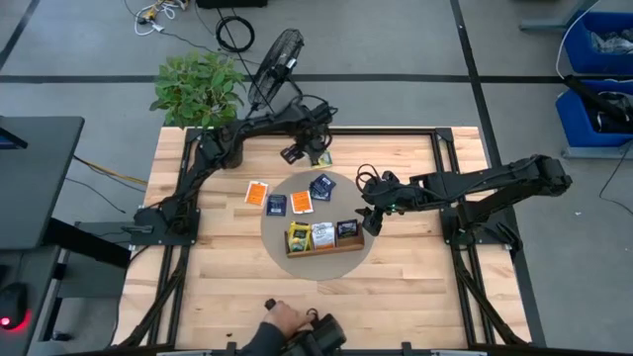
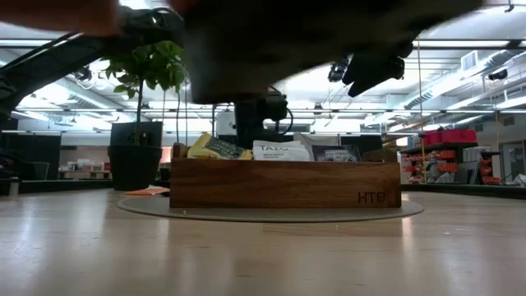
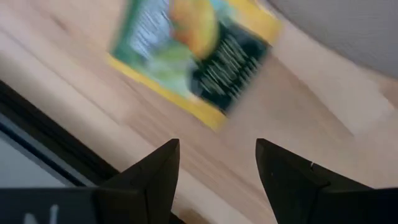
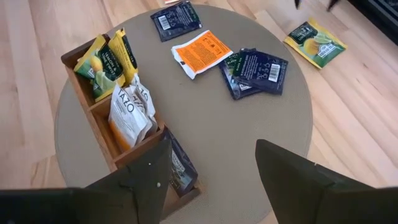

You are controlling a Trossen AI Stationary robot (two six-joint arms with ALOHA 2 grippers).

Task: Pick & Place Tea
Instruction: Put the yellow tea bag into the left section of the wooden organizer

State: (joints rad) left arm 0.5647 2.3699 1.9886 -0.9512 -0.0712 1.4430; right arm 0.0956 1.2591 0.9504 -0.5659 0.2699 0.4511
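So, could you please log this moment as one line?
left gripper: open over yellow-green tea packet | right gripper: open above brown wooden tray | tray part-filled

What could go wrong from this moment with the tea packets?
The left end effector is open above the yellow-green packet, which lies flat on bare wood near the table's edge; the fingers may push it away. The right end effector, also open, hovers close to the tray and might knock it.

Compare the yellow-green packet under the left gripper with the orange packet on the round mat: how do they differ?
The yellow-green packet lies off the round mat on bare wood, alone; the orange packet lies on the mat, touching a dark blue packet. The left gripper hovers open right over the yellow-green one; no gripper is at the orange one. Both lie flat, outside the tray.
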